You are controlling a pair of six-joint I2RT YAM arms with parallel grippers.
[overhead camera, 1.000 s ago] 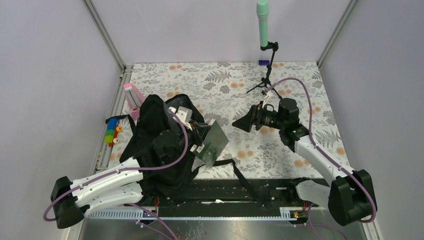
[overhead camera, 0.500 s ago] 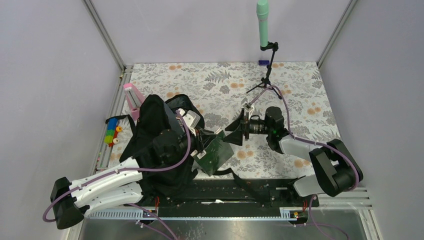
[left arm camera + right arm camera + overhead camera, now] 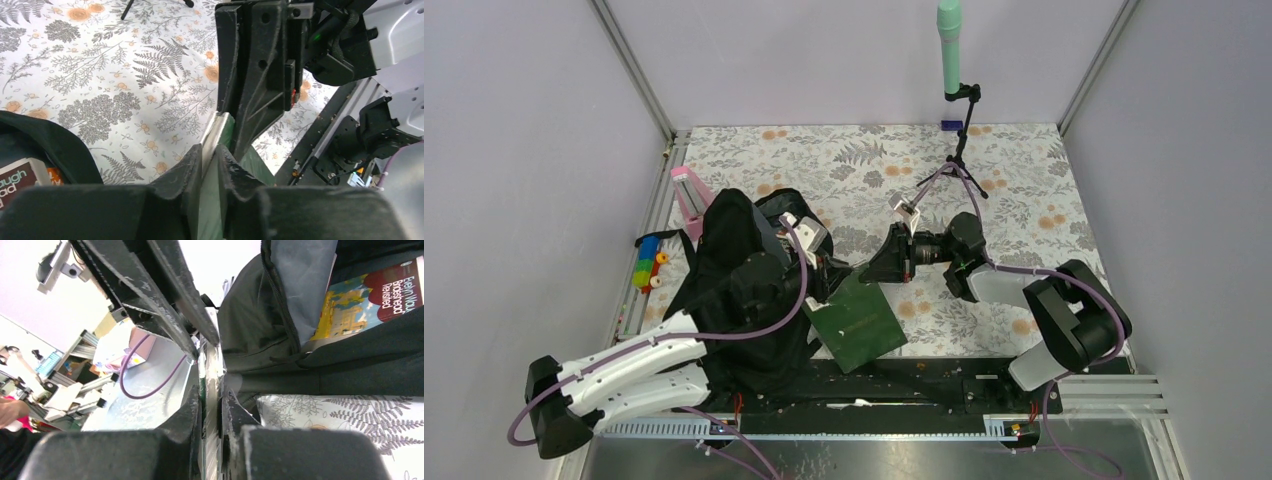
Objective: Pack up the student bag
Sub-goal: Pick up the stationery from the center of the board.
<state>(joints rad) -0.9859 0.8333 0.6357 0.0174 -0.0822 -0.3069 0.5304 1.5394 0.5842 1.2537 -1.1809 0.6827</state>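
Green cover in the pinch: my left gripper (image 3: 210,152) is clamped narrow on one edge of a dark green thin flat book (image 3: 859,325). My right gripper (image 3: 210,395) nips the same edge from 3 o'clock, probably to steady or take it. The large black fabric student bag (image 3: 734,285) lies at 9 o'clock, mouth open, with a colourful paperback (image 3: 370,290) inside.

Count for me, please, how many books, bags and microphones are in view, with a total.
Books: 2, the green book and the paperback inside the bag
Bags: 1, the black backpack
Microphones: 1, the green microphone
Total: 4
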